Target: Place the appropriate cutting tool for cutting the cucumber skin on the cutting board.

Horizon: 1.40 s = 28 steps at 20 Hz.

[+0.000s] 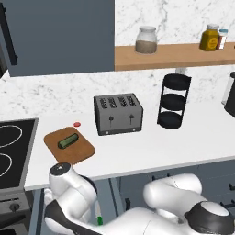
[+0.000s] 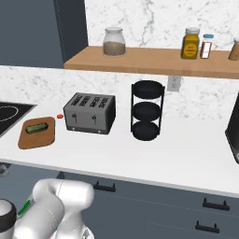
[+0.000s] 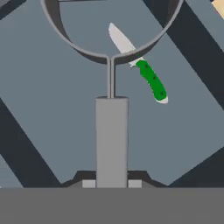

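One cucumber (image 1: 68,141) lies on the cutting board (image 1: 80,151) at the left of the white counter (image 1: 183,142), near the toaster (image 1: 118,113) and just beside the stovetop (image 1: 13,151). Seen from the hand camera, the peeler (image 3: 111,140) runs straight up between the gripper's (image 3: 111,183) fingertips, which appear closed on its flat grey handle. Beyond its wire loop lies the green-handled knife (image 3: 151,79), on a grey surface.
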Tool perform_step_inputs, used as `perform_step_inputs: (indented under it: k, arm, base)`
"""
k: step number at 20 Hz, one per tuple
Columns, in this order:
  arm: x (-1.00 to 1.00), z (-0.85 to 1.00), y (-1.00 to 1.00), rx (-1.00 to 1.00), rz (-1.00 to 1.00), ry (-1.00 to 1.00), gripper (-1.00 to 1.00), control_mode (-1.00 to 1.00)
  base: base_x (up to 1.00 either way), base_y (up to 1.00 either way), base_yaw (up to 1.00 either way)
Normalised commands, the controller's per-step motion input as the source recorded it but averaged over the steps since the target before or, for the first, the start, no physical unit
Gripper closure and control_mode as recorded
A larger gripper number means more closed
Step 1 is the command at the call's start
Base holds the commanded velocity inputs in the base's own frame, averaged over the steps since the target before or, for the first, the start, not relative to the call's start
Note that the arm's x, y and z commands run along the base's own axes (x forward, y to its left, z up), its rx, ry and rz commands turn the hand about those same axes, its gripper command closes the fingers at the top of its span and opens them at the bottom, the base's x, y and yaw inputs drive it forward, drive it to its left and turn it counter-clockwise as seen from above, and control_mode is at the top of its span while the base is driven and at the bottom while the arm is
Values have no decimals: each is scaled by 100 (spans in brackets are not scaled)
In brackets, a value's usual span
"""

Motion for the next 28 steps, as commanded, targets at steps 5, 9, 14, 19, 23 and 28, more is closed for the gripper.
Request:
perform_step_inputs:
  k: [5,9,14,19,23,28]
  arm:
    - [26,100,1,-13,-11,-12,100,-100]
    - [64,95,3,-11,-10,-3,100,-100]
    - [97,48,5,-4,-7,1,100,-100]
    - [99,2,8,0,-4,5,100,-100]
    - [97,-2,0,0,0,11,100,-100]
    - [83,-31,1,0,0,9,100,-100]
  base:
    - [0,0,0]
    - [0,0,0]
    - [0,0,0]
    - [0,0,0]
    - [0,0,0]
    - [0,0,0]
